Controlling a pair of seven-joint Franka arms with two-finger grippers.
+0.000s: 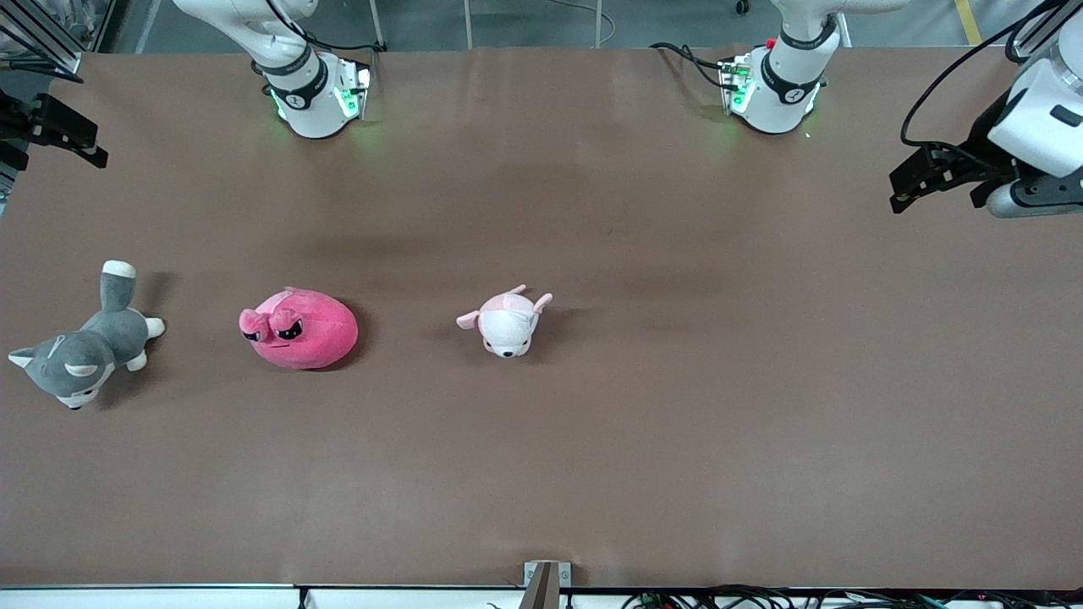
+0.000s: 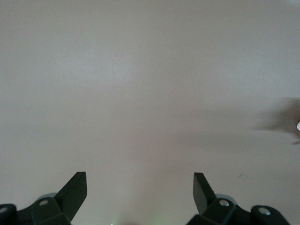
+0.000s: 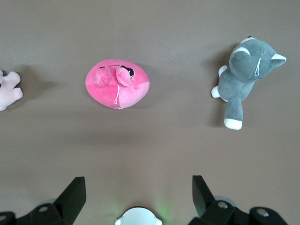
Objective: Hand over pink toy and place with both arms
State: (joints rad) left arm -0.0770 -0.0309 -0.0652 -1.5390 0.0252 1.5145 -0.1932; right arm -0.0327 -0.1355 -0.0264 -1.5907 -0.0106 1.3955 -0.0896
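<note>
pink toy point(image 1: 301, 330) untouched, both grippers open

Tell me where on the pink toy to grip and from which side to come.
Grip the pink toy across the narrow width of its rounded body, coming from above with the open right gripper. It lies flat on the table, apart from both neighbours; soft plush should compress between the jaws.

The brown table point(image 1: 592, 211) carries the pink toy point(image 1: 305, 330), husky plush point(image 1: 85, 351) and puppy plush point(image 1: 508, 326).
</note>
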